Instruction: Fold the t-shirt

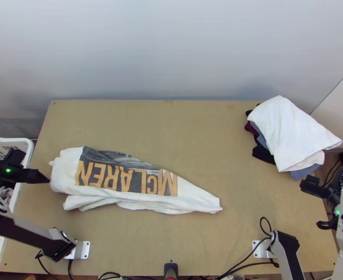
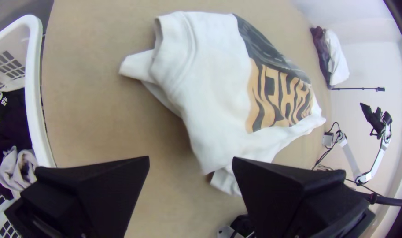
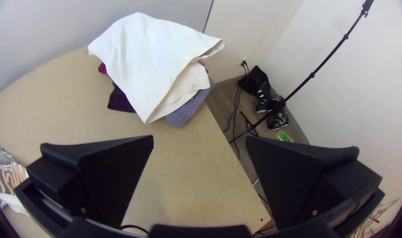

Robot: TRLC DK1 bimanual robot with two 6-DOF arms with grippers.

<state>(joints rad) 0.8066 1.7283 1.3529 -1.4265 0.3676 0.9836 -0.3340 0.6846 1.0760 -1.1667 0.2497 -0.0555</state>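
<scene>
Top view: white printed t-shirt (image 1: pixel 92 187) bunched lengthwise on bench (image 1: pixel 171 126), left of middle. Left gripper (image 1: pixel 35 167), by its collar end, and right gripper (image 1: pixel 310 204), at right edge, both wide open, empty.

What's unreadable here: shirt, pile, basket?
- T-shirt, top view: its lower layers, under its own top layer.
- T-shirt, right wrist view: part cut off by the left edge, part behind the left pincer.
- Pile, top view: the lower garments' full shapes, under the white cloth.
- Basket, left wrist view: its far part, cut off by the left edge.
</scene>
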